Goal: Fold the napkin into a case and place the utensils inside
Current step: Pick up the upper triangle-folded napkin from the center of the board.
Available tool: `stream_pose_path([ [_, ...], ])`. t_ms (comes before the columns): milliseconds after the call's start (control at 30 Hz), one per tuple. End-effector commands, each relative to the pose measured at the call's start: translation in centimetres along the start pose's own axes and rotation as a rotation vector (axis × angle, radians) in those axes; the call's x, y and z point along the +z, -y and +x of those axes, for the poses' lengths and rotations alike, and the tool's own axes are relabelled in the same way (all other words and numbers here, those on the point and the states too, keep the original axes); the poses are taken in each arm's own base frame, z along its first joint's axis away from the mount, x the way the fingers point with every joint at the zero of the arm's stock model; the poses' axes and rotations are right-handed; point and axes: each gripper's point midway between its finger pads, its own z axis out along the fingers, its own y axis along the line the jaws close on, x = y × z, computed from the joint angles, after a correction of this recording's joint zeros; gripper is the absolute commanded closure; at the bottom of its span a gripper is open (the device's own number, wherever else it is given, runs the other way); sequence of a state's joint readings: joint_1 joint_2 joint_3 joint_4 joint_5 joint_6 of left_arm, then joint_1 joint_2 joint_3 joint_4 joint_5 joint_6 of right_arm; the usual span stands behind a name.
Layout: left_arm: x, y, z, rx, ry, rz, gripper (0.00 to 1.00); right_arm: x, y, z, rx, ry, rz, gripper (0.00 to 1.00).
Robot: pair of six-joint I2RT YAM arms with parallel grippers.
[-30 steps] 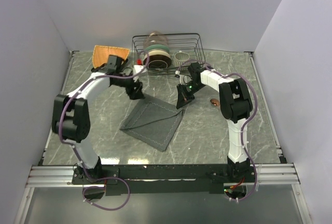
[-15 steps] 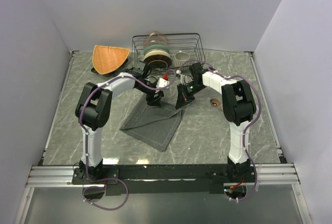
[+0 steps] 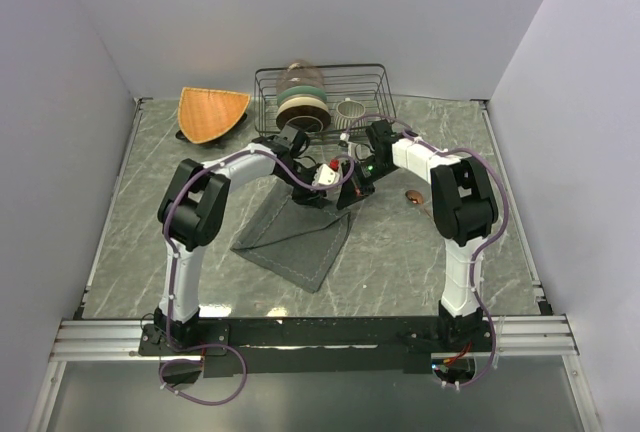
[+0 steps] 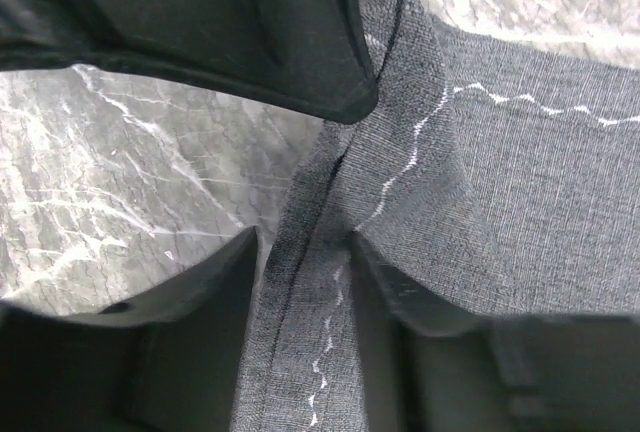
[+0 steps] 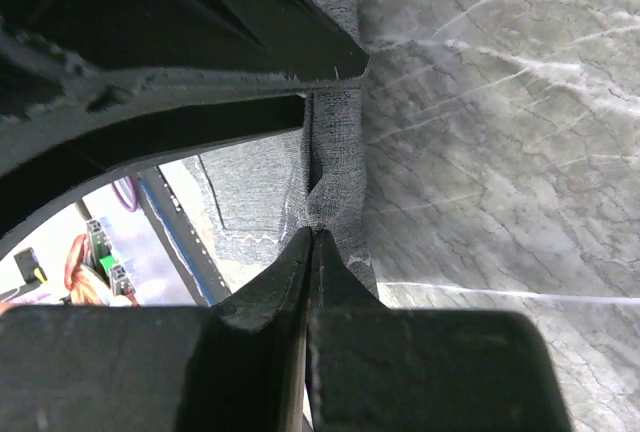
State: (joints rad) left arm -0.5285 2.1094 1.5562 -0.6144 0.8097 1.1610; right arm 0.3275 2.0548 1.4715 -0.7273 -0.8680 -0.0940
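1. orange mat (image 3: 213, 112): woven, fan-shaped; lies at 11 o'clock on the marble table (image 3: 150, 212), just left of the rack.
2. napkin (image 3: 295, 237): dark grey cloth with pale stitching along the hem (image 4: 520, 182). it lies spread as a tilted square at mid-table, toward 6 o'clock. its 1 o'clock corner is lifted off the marble between the two grippers. not folded into a case.
3. wire rack (image 3: 375, 77): dark wire, at 12 o'clock against the back wall. it holds upright plates (image 3: 302, 107) on the left and a small pale cup (image 3: 350, 109) to their right.
4. left gripper (image 3: 335, 180): at the napkin's 1 o'clock corner. in the left wrist view (image 4: 305, 252) the jaws stand parted, one finger on each side of the raised hem ridge. a sliver of marble shows beside one finger, so the gripper is released, not clamped.
5. right gripper (image 3: 352, 190): just beside the left gripper, at its 3 o'clock. in the right wrist view (image 5: 312, 237) the fingertips meet, clenched on a pinch of the napkin's edge (image 5: 335, 152), and the cloth bunches above them.
6. copper utensil (image 3: 413, 196): on the bare marble at 3 o'clock of the right gripper, apart from the napkin. only a small shiny oval end shows beside the right arm's forearm.
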Motion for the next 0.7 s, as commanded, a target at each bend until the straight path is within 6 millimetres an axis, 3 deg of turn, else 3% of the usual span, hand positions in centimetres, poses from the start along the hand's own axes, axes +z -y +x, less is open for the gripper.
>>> stream_pose_path([
  [0, 0.5, 0.1, -0.5, 0.081, 0.009, 0.030, 0.58, -1.2, -2.4, -1.1, -0.057, 0.043, -0.035, 1.00],
  [67, 0.6, 0.5, -0.5, 0.088, 0.004, 0.038, 0.66, -1.2, -2.3, -1.0, -0.056, 0.041, -0.031, 0.99],
  [200, 0.7, 1.2, -0.3, 0.082, 0.003, 0.044, 0.73, -1.0, -1.5, -0.5, -0.047, 0.020, -0.007, 0.79],
  [300, 0.7, 1.4, 0.0, 0.091, -0.011, 0.033, 0.76, -0.6, -0.1, -0.1, -0.044, -0.008, 0.042, 0.53],
  [333, 0.6, 1.2, -0.2, 0.102, -0.010, 0.020, 0.77, -0.6, 0.2, 0.1, -0.050, -0.016, 0.052, 0.40],
  [367, 0.5, 1.2, -0.2, 0.109, -0.010, 0.016, 0.77, -0.3, 0.7, 0.1, -0.049, -0.026, 0.061, 0.35],
  [533, 0.4, 1.4, -0.2, 0.119, -0.013, 0.015, 0.78, 0.0, 1.5, 0.4, -0.051, -0.056, 0.079, 0.22],
  [667, 0.2, 1.4, -0.6, 0.138, -0.002, 0.005, 0.78, 0.5, 2.6, 0.7, -0.049, -0.073, 0.094, 0.21],
])
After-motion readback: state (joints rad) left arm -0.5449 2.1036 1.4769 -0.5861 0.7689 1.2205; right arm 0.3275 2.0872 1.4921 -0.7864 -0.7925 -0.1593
